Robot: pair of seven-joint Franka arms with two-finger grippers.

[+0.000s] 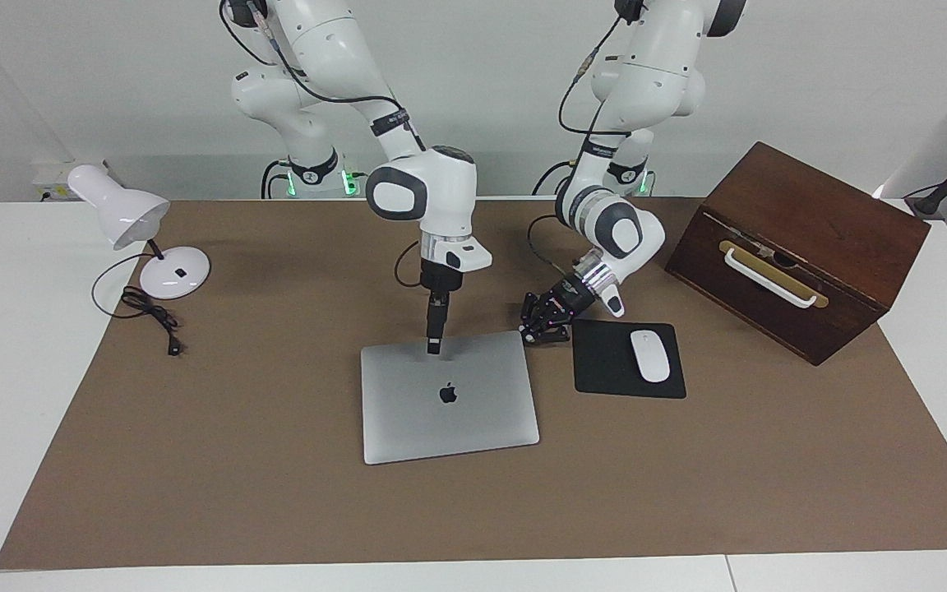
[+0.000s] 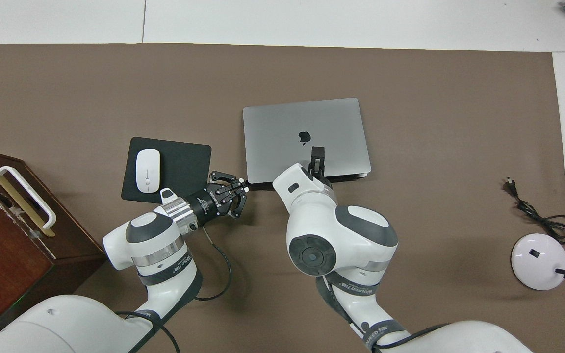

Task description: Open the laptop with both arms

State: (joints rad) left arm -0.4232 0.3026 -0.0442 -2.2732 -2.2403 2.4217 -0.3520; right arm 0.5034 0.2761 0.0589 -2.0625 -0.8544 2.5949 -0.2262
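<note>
Facing view: the laptop [image 1: 449, 398] lies closed, flat on the brown mat [image 1: 194, 460], dark apple logo on its lid. The right gripper [image 1: 433, 349] points at a slant down at the lid, at 12 o'clock from the logo, fingers wide open. The left gripper [image 1: 533, 332], fingertips together, sits at the laptop's corner beside the mouse pad [image 1: 605, 362].

Overhead view: lettering on the left gripper's body is unreadable. The right arm [image 2: 334, 240] hides part of the laptop's robot-side edge.

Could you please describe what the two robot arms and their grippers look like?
Both arms, the left arm and the right arm, have glossy white shells, dark grey joint patches, silver wrist rings and loose black cables. The left gripper and the right gripper are small and black.
</note>
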